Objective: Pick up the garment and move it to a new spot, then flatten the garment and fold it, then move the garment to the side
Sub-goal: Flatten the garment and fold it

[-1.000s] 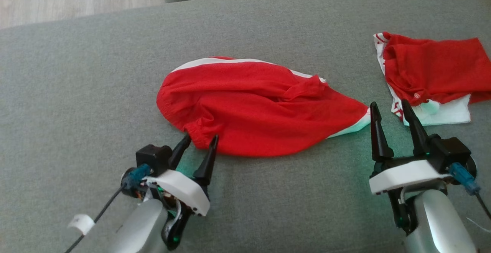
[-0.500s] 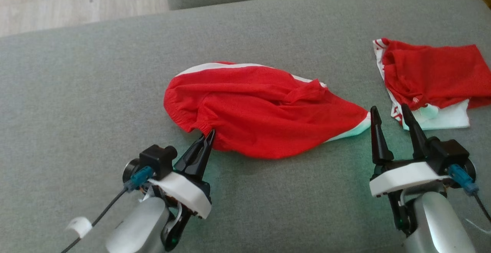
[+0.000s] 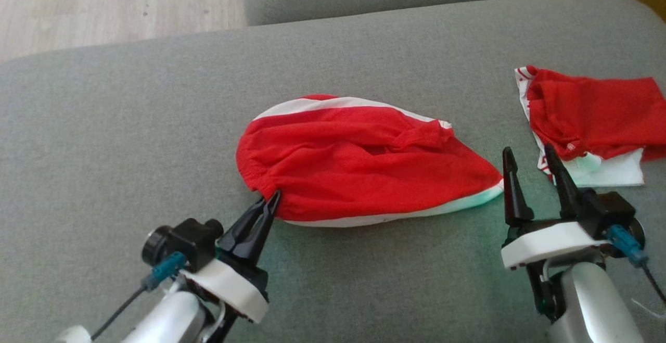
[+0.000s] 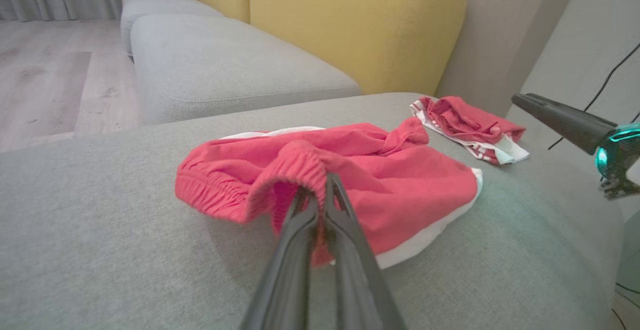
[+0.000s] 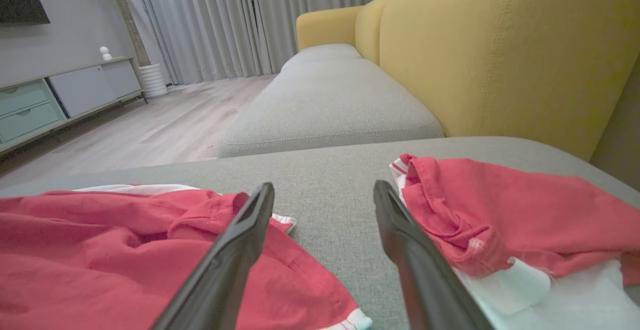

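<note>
— While the red shorts [image 3: 364, 166] lie crumpled mid-cushion, what holds them?
— Left gripper [image 3: 273, 197], clenched on the elastic waistband [image 4: 305, 162] at their near edge. Grey sofa cushion [image 3: 130, 124] beneath.
— Neighbours?
— Right gripper [image 3: 528, 150]: fingers [image 3: 515, 192] spread, nothing held, standing between the shorts' white-trimmed end and a second red garment [image 3: 593, 119]. Yellow backrest [image 4: 350, 24] behind; wooden floor [image 3: 104, 4] beyond.

Home living room: yellow sofa [image 5: 500, 59], curtains [image 5: 210, 19], sideboard [image 5: 75, 89].
</note>
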You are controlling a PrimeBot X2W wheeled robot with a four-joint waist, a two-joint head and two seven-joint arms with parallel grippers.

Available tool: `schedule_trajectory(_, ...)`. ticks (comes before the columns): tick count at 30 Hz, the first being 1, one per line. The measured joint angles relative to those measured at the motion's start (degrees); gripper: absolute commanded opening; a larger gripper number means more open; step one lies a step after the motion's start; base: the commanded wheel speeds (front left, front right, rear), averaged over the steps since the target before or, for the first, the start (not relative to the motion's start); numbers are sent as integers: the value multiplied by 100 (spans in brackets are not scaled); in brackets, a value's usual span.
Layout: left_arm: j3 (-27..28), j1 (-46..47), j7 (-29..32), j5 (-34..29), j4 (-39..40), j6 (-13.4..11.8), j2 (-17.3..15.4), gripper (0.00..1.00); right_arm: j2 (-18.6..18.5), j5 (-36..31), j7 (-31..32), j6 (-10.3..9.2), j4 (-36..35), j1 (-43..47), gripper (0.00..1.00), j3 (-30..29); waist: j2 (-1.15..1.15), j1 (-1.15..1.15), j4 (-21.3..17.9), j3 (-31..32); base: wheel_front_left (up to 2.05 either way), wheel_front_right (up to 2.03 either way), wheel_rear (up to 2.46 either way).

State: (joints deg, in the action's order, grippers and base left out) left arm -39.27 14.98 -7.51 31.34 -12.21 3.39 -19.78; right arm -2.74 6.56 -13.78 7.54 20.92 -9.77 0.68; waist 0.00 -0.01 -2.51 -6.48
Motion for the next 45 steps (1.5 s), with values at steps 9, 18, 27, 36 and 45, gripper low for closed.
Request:
schedule_trajectory(9, -30, 522, 680, -202, -319, -78, -296, 0, 0, 1, 0, 0, -8, -58, 100, 182, 0, 1, -236, -308, 0, 0, 0)
schedule_trajectory(18, -257, 1366, 981, -601, -1413, 38, -322, 0, -1, 34, -41, 0, -22, -325, 100, 258, 0, 2, -521, -661, 0, 0, 0)
schedule_trajectory(27, -570, 1588, 804, -878, -2185, 114, -124, 28, -1, 51, -42, 0, -2, -398, 100, 250, 0, 1, -508, -719, 0, 0, 0)
schedule_trajectory(36, -671, 1642, 375, -962, -2657, -87, 112, 100, -1, 37, -43, 0, 12, -394, 100, 86, 0, 1, -279, -547, 0, 0, 0)
schedule_trajectory(45, -405, 1244, -47, -695, -2394, -405, 47, 100, -1, 24, -43, 0, 20, -330, 100, -109, 0, 0, 95, -212, 0, 0, 0)
